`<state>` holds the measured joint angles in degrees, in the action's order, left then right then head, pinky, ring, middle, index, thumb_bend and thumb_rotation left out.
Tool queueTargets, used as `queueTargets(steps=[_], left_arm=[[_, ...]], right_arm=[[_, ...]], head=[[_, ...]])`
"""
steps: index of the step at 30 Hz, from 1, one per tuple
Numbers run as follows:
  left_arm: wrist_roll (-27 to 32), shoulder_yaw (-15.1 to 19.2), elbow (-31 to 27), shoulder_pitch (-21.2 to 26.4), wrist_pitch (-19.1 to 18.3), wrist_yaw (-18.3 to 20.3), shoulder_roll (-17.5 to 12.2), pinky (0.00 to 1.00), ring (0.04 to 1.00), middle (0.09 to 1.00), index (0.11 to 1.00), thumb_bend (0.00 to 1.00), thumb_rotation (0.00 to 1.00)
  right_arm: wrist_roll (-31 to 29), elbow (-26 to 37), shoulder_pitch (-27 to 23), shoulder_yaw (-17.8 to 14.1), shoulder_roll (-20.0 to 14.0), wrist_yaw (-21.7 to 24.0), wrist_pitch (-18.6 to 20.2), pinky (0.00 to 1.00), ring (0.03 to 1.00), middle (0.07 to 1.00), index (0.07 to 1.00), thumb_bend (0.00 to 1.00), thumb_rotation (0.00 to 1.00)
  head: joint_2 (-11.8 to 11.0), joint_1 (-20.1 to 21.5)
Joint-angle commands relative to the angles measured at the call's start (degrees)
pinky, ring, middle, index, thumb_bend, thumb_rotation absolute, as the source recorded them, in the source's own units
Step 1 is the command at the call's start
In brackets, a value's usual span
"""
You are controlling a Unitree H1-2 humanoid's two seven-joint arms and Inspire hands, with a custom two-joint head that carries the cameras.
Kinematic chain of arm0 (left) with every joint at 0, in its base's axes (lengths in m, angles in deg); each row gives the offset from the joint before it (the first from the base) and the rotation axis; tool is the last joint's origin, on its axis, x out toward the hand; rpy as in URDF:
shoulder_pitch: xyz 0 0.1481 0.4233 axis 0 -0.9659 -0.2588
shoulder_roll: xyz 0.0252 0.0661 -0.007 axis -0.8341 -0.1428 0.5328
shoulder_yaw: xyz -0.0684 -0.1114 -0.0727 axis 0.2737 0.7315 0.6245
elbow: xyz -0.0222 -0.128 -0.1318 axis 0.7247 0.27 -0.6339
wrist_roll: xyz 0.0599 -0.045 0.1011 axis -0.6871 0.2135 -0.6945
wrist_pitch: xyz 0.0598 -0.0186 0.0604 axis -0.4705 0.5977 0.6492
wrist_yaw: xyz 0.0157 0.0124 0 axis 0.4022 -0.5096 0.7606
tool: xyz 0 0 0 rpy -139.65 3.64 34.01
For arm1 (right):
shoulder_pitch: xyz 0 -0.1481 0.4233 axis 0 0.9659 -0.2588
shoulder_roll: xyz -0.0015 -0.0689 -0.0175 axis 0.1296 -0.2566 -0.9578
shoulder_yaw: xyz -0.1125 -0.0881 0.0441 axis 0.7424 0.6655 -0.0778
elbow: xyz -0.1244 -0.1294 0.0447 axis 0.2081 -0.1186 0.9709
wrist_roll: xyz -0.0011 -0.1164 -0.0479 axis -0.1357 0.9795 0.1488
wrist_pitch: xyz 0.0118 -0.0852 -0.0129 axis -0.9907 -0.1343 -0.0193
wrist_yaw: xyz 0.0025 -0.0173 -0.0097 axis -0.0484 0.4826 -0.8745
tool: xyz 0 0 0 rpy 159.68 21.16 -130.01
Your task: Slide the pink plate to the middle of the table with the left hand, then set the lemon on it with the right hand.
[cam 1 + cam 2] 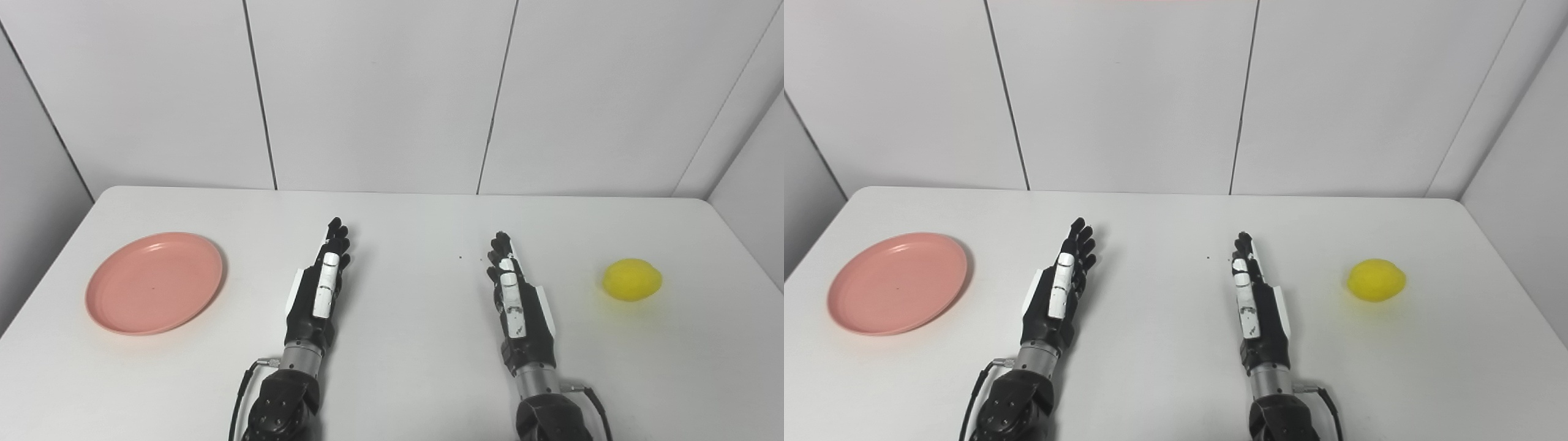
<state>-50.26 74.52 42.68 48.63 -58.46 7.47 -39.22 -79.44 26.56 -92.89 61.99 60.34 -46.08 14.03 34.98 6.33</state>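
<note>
White table point(404, 380) bears pink plate point(154, 282), holding nothing, lemon point(631, 280), and left hand point(318, 291) and right hand point(517, 300), fingers extended, empty.

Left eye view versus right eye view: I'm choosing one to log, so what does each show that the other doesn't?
Only the left eye view shows more grey side wall left of the table. Only the right eye view shows more side wall on the right. Both share the pink plate, the lemon, the open left robot hand, the open right robot hand and the white table.
</note>
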Motion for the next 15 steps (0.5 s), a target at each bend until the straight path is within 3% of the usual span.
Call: queueTargets(steps=[1, 15], left_arm=[[-0.6, 0.3, 3.2, -2.5, 1.7, 0.5, -1.1, 1.00, 1.000, 1.000, 1.000, 0.63, 1.00], [-0.4, 0.3, 2.8, -2.6, 1.2, 0.4, -1.0, 1.00, 1.000, 1.000, 1.000, 0.64, 1.00]], right_arm=[[0.4, 0.5, -1.1, 0.3, 0.3, 0.2, -1.0, 1.00, 0.983, 0.978, 0.976, 0.79, 1.00], [0.7, 0.1, -0.9, 0.4, 0.3, 0.1, -1.5, 1.00, 0.981, 0.976, 0.972, 0.77, 1.00]], head=[[0.1, 0.0], [0.1, -0.1]])
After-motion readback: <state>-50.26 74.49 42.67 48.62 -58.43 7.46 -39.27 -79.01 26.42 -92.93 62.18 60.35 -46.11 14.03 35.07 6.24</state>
